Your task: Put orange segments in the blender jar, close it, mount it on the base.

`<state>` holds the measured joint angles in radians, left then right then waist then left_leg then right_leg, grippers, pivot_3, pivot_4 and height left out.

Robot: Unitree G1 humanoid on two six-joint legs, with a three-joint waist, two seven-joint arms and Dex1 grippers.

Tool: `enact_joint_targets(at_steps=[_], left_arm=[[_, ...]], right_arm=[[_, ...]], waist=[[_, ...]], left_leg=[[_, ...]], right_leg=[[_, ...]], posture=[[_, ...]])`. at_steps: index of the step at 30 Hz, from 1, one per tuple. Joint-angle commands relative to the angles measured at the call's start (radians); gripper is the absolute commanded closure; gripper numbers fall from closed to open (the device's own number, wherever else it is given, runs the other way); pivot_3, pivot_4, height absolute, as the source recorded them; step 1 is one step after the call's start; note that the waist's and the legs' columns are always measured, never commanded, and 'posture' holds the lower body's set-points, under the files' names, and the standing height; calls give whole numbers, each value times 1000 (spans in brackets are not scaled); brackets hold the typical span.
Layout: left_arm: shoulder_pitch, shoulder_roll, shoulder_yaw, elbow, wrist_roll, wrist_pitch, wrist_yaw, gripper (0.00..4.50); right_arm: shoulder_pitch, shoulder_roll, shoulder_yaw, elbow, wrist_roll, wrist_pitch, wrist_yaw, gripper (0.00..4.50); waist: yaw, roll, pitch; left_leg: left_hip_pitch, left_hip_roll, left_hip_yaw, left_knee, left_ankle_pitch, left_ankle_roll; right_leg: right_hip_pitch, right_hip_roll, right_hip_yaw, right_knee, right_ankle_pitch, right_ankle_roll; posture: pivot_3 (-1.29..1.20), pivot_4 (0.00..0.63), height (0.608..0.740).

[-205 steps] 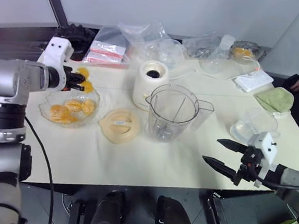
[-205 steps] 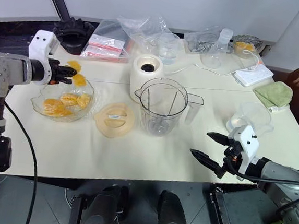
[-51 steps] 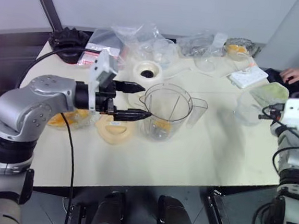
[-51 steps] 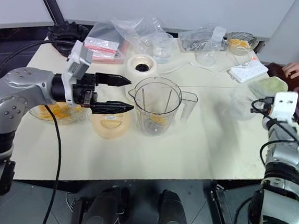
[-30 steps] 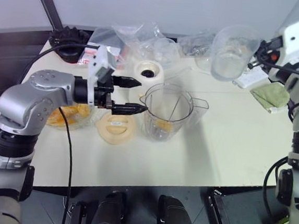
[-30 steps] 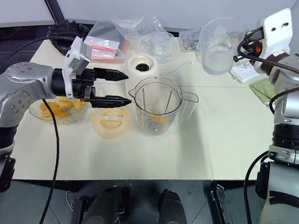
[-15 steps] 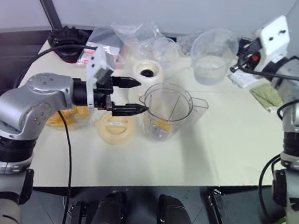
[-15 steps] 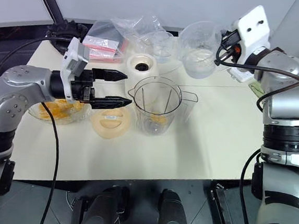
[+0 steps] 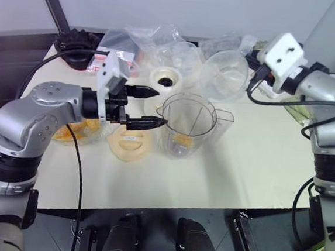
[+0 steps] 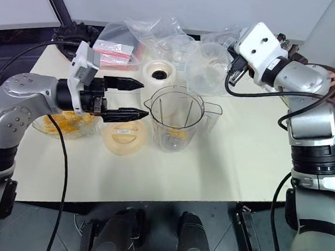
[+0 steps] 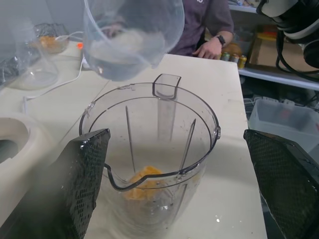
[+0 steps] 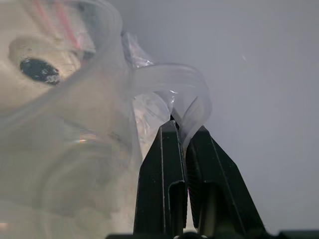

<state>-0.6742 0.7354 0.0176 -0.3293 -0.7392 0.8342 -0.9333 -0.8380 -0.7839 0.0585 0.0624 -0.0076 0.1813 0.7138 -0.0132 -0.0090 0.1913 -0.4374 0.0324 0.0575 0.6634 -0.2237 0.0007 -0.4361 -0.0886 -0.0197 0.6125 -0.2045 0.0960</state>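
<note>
clear container held above the blender jar

head views: one blender jar stands upright mid-desk with orange segments at its bottom. the left claw is spread wide and empty, level, its tips just beside the jar's spout side. the right claw is clamped on the tab of a small clear container, carried tilted in the air behind the jar. one cream base sits behind the jar, one pale orange lid and one glass bowl of segments to its left.

left wrist view: the jar between two black fingers, segments seen through its wall, and a seated person beyond.

right wrist view: both fingers pinching the container's folded clear tab.
</note>
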Motion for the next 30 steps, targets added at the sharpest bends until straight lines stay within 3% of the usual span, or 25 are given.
enact_joint_targets(at_steps=[1, 21, 30], left_arm=[[-6, 1, 14, -23, 3, -27, -6, 0], [-4, -5, 12, -39, -2, -20, 4, 0], [-6, -10, 4, -31, 6, -25, 0, 0]], right_arm=[[-12, -22, -23, -30, -39, -83, -17, 4478], [-24, -3, -16, 29, -132, -214, -24, 4478], [-20, 87, -153, -3, 66, 110, -41, 4478]], waist=[[0, 0, 0], [0, 0, 0], [3, 0, 0]], left_leg=[[0, 0, 0, 0, 0, 0], [0, 0, 0, 0, 0, 0], [0, 0, 0, 0, 0, 0]], right_leg=[[0, 0, 0, 0, 0, 0], [0, 0, 0, 0, 0, 0], [0, 0, 0, 1, 0, 0]], posture=[[0, 150, 740], [0, 150, 740], [0, 150, 740]])
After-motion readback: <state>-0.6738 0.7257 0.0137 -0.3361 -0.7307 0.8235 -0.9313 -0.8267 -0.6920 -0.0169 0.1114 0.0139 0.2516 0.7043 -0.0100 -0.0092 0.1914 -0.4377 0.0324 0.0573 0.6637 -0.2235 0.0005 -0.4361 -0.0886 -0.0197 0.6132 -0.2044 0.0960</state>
